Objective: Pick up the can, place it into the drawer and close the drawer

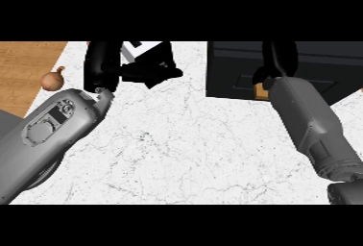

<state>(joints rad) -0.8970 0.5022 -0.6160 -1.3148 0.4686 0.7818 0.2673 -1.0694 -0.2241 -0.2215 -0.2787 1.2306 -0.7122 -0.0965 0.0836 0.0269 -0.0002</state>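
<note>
Head view shows the right hand [275, 65] reaching into the black open drawer [234, 72] at upper right, a small orange patch [261, 91] beside it probably being the can; whether its fingers grip it cannot be told. Judged step: placement; next comes release, withdrawal and closing. Left hand [106, 62], upper left, hangs relaxed and empty near a brown onion-shaped object [51, 79].

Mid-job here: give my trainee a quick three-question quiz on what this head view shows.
1. True or false: the right hand shows over the dark drawer.
2. The brown bulb lies: A) on the marble counter; B) in the dark drawer; C) on the right forearm.
3. Which hand shows nearer the brown bulb?
Key: 1 true; 2 A; 3 the left hand.
</note>
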